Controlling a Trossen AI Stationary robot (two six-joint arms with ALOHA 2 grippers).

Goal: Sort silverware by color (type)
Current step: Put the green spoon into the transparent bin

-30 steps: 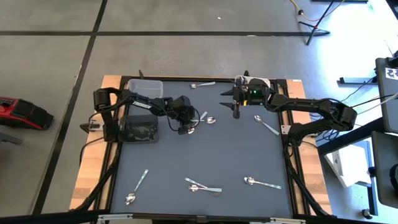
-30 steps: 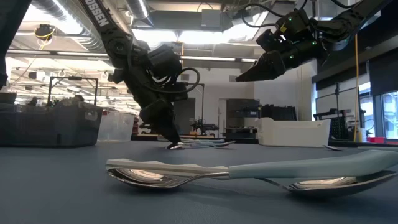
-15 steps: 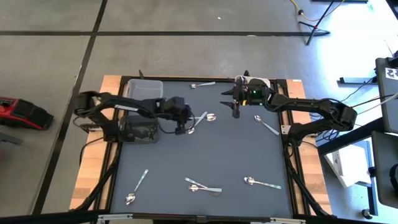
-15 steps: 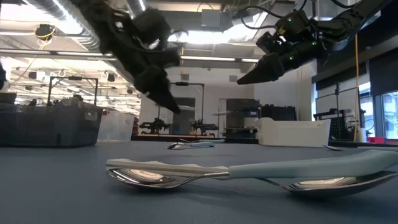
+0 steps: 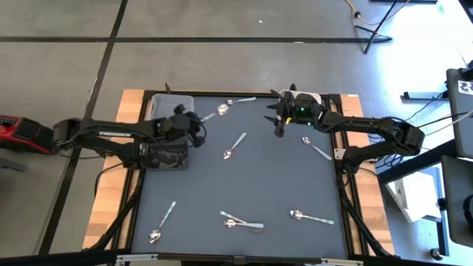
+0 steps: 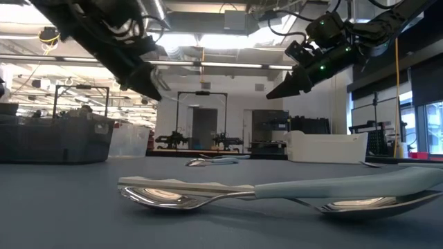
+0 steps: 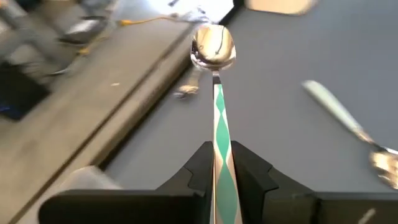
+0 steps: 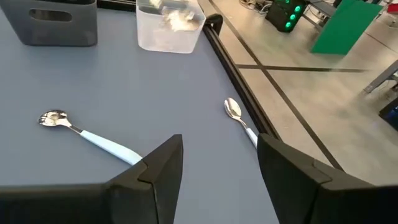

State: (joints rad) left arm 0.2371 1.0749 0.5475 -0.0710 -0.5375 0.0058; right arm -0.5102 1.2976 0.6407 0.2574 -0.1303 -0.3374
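Note:
My left gripper (image 5: 194, 125) (image 7: 219, 154) is above the table's far left part, beside the clear bin (image 5: 171, 103) and the dark bin (image 5: 164, 155), and is shut on a silver spoon (image 7: 212, 46) with a green-and-white diamond-patterned handle. My right gripper (image 5: 279, 130) (image 8: 217, 162) hovers open above the table's far middle and touches nothing. A spoon with a light blue handle (image 5: 235, 145) (image 8: 93, 135) lies flat in mid-table. Other spoons lie flat at the far edge (image 5: 240, 100), on the right (image 5: 316, 148) and along the near side (image 5: 162, 222) (image 5: 240, 220) (image 5: 310, 216). My left gripper pinches the patterned handle (image 7: 222, 163) of the spoon between its two fingers (image 7: 200, 169), lying along the handle. The spoon is lifted clear of the table. It sticks out ahead of the fingers, with its bowl (image 5: 222, 109) toward the table's far edge.
A white bin (image 5: 309, 97) stands at the table's far edge under my right arm. The two nearest spoons (image 6: 277, 194) fill the foreground of the low view. The dark mat has bare room in its middle and right parts.
My left gripper has risen from mid-table, beside the blue-handled spoon, and moved toward the table's left and far edges, to beside the bins. The spoon it is shut on has been lifted clear of the table. The blue-handled spoon has stayed where it was.

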